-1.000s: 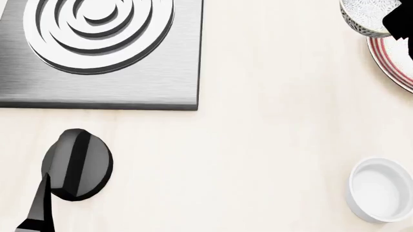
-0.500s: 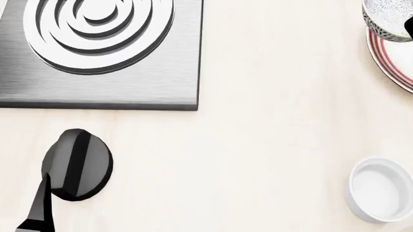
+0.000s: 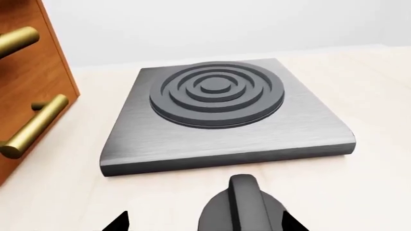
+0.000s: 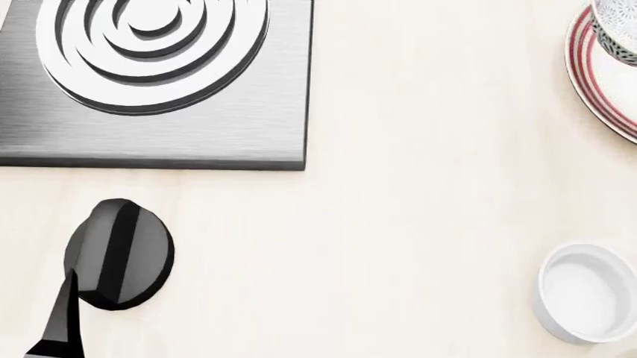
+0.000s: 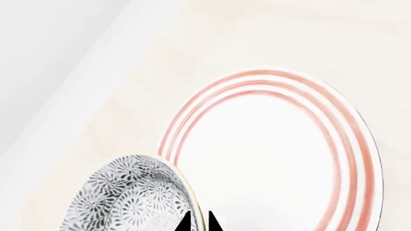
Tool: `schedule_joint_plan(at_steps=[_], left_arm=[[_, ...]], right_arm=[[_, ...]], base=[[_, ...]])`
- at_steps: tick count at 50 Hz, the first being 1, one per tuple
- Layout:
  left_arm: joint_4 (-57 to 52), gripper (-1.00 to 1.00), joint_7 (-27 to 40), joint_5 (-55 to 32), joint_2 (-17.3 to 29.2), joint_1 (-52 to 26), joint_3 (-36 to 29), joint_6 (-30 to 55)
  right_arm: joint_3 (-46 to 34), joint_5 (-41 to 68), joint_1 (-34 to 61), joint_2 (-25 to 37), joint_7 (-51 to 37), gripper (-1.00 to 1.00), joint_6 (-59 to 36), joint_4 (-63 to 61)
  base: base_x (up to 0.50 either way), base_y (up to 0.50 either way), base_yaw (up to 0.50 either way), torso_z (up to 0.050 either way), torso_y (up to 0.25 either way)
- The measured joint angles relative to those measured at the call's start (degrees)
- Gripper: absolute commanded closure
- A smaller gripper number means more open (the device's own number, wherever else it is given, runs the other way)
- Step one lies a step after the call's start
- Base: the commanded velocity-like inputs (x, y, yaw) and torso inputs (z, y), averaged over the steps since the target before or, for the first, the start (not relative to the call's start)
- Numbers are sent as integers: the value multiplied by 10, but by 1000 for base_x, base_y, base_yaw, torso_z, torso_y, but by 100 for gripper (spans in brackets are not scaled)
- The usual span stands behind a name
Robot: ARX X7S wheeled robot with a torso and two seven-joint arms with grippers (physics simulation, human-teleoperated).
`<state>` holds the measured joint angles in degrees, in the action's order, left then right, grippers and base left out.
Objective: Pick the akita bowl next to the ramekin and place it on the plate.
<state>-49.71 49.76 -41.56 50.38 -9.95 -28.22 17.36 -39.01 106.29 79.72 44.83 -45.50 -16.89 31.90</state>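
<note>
right gripper (image 5: 198, 222) fingers pinch the rim of the speckled akita bowl (image 5: 132, 198), over the red-ringed plate (image 5: 276, 159) edge (only the right wrist view shows the grip). glossy white ramekin (image 4: 587, 292) sits well apart; left gripper (image 3: 241, 211) finger state: cannot tell.

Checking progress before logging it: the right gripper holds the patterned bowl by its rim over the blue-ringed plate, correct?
Not quite: the plate has red rings, not blue, as the right wrist view shows. The rest stands: the right gripper pinches the akita bowl by its rim over it.

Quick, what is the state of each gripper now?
Left gripper: cannot be told, its fingertips are barely in view.
Right gripper: closed on the bowl rim.
</note>
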Motion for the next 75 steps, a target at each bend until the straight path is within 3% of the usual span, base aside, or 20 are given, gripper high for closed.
schedule_joint_plan(at_steps=[75], left_arm=[[14,-100,-1,-1,9,14,9,-23]], right_arm=[[-43,-68,102,-83,90,100,-3,288]], base=[[0,0,0,0,0]])
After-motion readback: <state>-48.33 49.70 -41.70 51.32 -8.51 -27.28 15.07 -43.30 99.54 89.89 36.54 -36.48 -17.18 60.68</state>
